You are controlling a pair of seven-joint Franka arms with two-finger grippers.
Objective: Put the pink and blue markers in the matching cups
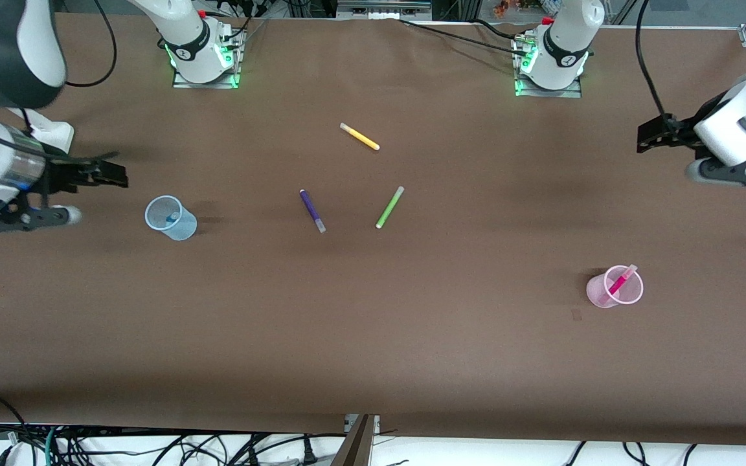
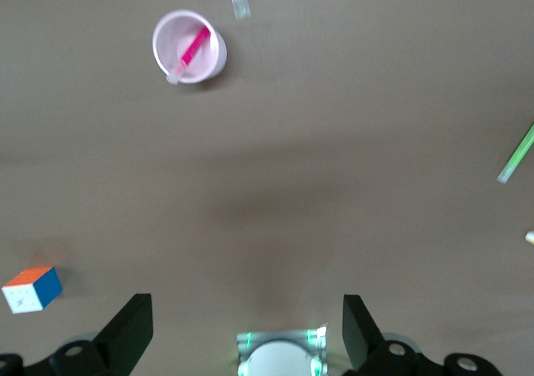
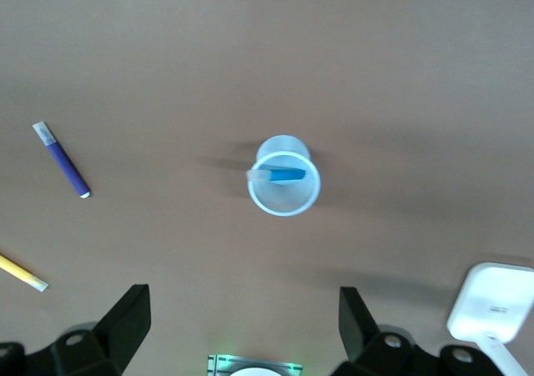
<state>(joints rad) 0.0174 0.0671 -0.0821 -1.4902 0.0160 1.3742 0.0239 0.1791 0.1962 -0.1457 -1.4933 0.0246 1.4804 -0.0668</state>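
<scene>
Front view shows my slim magenta-pink marker (image 1: 620, 283) leaning in the pale pink translucent plastic cup (image 1: 603, 295), toward my left arm's end of the brown tabletop (image 1: 373, 336), and my bright blue marker (image 3: 286, 175) inside the pale blue translucent cup (image 1: 182, 226) at the other end. I judge both pens light, stiff and smooth, best pinched mid-barrel; the cups look thin and easy to tip. My left gripper (image 2: 248, 330) and right gripper (image 3: 244, 323) hover with fingers wide apart, holding nothing.
</scene>
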